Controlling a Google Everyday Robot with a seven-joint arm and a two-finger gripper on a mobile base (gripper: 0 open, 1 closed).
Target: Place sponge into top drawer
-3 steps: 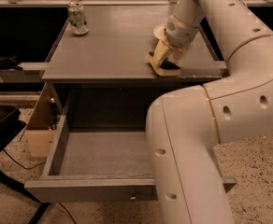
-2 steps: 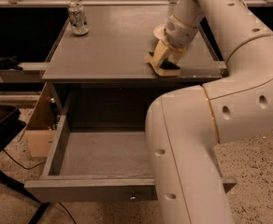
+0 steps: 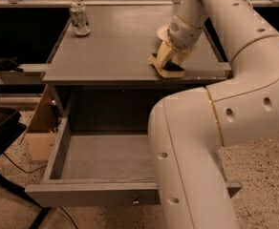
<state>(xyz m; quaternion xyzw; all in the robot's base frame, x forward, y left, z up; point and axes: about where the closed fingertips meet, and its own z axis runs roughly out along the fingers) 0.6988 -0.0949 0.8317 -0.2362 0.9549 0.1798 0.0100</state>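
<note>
Yellow sponge [image 3: 161,72] under pincer [image 3: 171,64], on table [image 3: 111,46]

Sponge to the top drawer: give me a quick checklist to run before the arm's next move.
1. Top drawer pulled open: ok.
2. Drawer's right side free: cannot tell, the arm hides it.
3. Gripper down at the sponge, front right of the table: ok.
4. Secure hold on the sponge: cannot tell.
5. Sponge lifted off the table: not ok, it appears to rest on the top.
6. Bowl behind the gripper and can at the far left, both off the path to the drawer: ok.
</note>
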